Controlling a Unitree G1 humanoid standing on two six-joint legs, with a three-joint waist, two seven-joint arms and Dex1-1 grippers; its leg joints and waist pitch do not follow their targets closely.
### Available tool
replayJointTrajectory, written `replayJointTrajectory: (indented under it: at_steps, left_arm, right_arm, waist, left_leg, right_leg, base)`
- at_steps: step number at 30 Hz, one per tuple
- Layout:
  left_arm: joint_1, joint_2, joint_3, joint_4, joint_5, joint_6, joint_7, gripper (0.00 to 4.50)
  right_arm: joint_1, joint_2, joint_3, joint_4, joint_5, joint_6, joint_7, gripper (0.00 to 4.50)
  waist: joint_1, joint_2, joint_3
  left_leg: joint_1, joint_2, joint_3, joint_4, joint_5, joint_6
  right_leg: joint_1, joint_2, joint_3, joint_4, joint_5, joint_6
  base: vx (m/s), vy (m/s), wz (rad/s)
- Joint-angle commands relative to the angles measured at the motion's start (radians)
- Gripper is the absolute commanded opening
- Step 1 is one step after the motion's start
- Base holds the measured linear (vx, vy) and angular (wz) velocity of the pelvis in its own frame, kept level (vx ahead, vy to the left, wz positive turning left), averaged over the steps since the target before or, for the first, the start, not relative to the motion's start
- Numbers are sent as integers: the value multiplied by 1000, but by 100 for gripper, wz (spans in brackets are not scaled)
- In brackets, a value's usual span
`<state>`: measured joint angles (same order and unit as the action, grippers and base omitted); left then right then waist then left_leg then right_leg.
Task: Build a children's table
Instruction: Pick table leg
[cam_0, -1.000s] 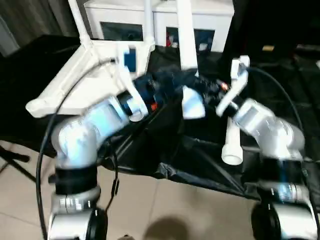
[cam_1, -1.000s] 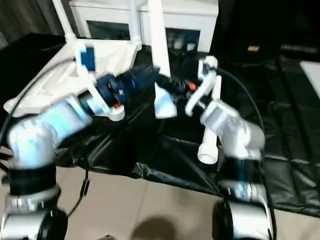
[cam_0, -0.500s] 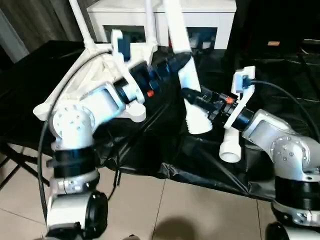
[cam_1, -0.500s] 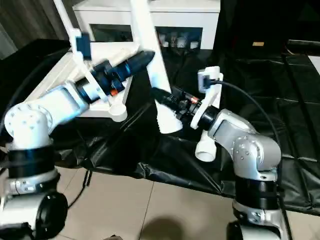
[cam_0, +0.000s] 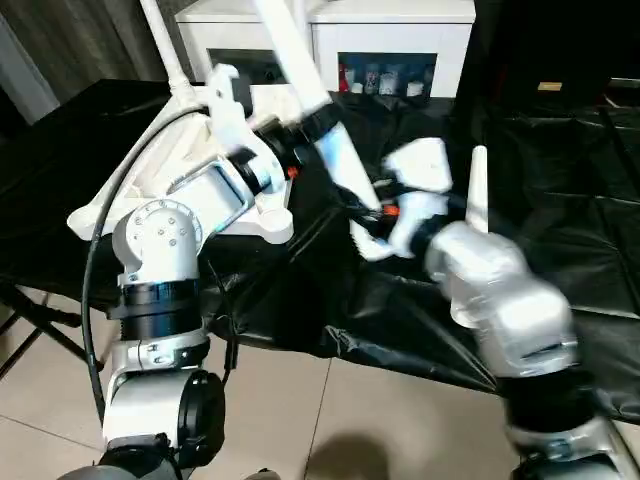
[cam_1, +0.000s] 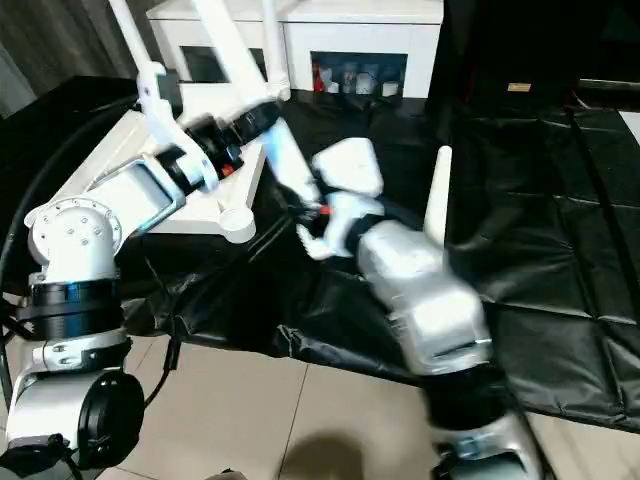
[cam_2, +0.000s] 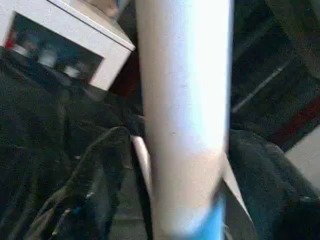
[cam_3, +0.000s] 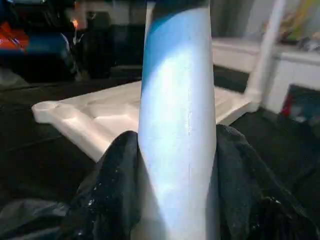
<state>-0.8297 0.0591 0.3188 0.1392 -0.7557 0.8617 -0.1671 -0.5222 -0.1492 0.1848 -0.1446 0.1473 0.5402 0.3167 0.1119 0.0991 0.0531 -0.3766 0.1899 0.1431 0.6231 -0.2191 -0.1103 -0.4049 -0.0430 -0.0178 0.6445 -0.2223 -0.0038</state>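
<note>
head views: white table top (cam_0: 190, 160) lies ribbed side up on the black-covered tabletop (cam_0: 560, 200), toward the robot's left. two legs already stand up out of its far corners, one at far left (cam_0: 160, 45). near corner socket (cam_0: 272, 228) is open, nothing seated in it.

loose leg (cam_0: 320, 130) slants across the middle, thin end up toward the white cabinet (cam_0: 400, 40), thick end low over the black cover, beside the near socket but not in it. another leg (cam_0: 478, 190) shows past the right forearm, apparently lying on the cover.

left gripper (cam_0: 315, 122) sits at the mid-shaft of the slanted leg; black jaws are still closing round it, so the grip is not yet firm. right gripper (cam_0: 372, 215) is at the thick end, badly smeared; cannot tell how its jaws stand. both wrist views have the white shaft right up against the lens.

risks, as i judge them:
- thick end is off the socket; pushing now would jam it on the rim or shove the top along the slick cover.
- two arms on one leg: mismatched pulls could twist it out of a loose grip.
- swinging thin end could knock a seated leg or the cabinet.
- black cover is rumpled near the edge; a dropped leg may roll off to the floor.
</note>
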Motion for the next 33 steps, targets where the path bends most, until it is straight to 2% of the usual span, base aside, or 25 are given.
replayJointTrajectory:
  at_steps: [1, 2, 5, 7, 10, 11, 14, 18, 22, 27, 33]
  left_arm:
    - [-16, 3, 7, 25, 40, -37, 28, 315]
    - [-17, 3, 4, 27, 47, -46, 30, 294]
    - [-23, -4, 5, 31, 35, -51, 24, 272]
    - [-24, -4, -4, 30, 39, -55, 24, 249]
    - [-23, -2, -13, 31, 45, -61, 21, 236]
    - [-21, 1, -23, 36, 60, -78, 15, 221]
    - [-20, 1, -29, 41, 67, -89, 9, 197]
    - [-17, 1, -32, 41, 66, -91, 7, 190]
    - [-11, 6, -31, 39, 59, -95, -5, 188]
    - [-4, 24, -24, 30, 33, -103, -53, 188]
    - [4, 33, -20, 32, 31, -114, -71, 188]
  right_arm:
    - [-32, 14, 22, 5, -38, -33, -39, 185]
    - [-35, 15, 29, 7, -46, -39, -43, 185]
    - [-37, 10, 73, 15, -88, -69, -41, 185]
    - [-37, 19, 77, 21, -99, -82, -50, 185]
    - [-38, 22, 82, 24, -110, -96, -53, 185]
    - [-42, 11, 104, 28, -143, -134, -49, 185]
    - [-40, 12, 110, 31, -159, -157, -54, 185]
    - [-39, 11, 109, 37, -173, -172, -58, 185]
    - [-40, -9, 118, 43, -200, -240, -44, 185]
    - [-37, -24, 117, 48, -219, -274, -36, 185]
    - [-38, -25, 99, 64, -200, -286, -21, 185]
  waist:
    - [-1, -10, -74]
    - [-2, -10, -74]
    - [-1, -8, -74]
    - [-1, -9, -75]
    - [-2, -8, -75]
    - [-1, -8, -76]
    - [-1, -9, -76]
    - [-2, -8, -76]
    - [-2, -10, -76]
    - [-2, -13, -77]
    - [-3, -14, -76]
  left_leg:
    - [-3, 4, -3, -59, 23, -20]
    - [-2, 4, -3, -59, 20, -25]
    - [-3, 5, -3, -59, 12, -32]
    - [-3, 3, -3, -58, 15, -32]
    - [-2, 3, -4, -58, 21, -32]
    - [-3, 4, -4, -58, 20, -33]
    - [-3, 2, -3, -57, 15, -33]
    - [-3, 2, -3, -57, 14, -30]
    - [-3, 2, -2, -56, 17, -29]
    - [-4, 1, -1, -55, 22, -18]
    - [-3, 2, 0, -55, 20, -6]
  right_leg:
    - [71, -58, 32, -64, 105, -156]
    - [71, -58, 33, -64, 101, -153]
    - [71, -61, 34, -63, 103, -148]
    - [72, -59, 34, -62, 119, -146]
    - [72, -58, 34, -59, 141, -148]
    - [73, -60, 33, -59, 147, -147]
    - [73, -59, 34, -59, 148, -148]
    - [74, -59, 34, -59, 147, -150]
    - [74, -56, 34, -58, 156, -151]
    - [74, -57, 34, -56, 164, -155]
    - [74, -58, 34, -57, 149, -160]
  base:
    - [0, 0, 0]
    - [0, 0, 0]
    - [0, 0, 0]
    - [0, 0, 0]
    - [0, 0, 0]
    - [0, 0, 0]
    - [0, 0, 0]
    - [0, 0, 0]
    - [0, 0, 0]
    - [0, 0, 0]
    - [0, 0, 0]
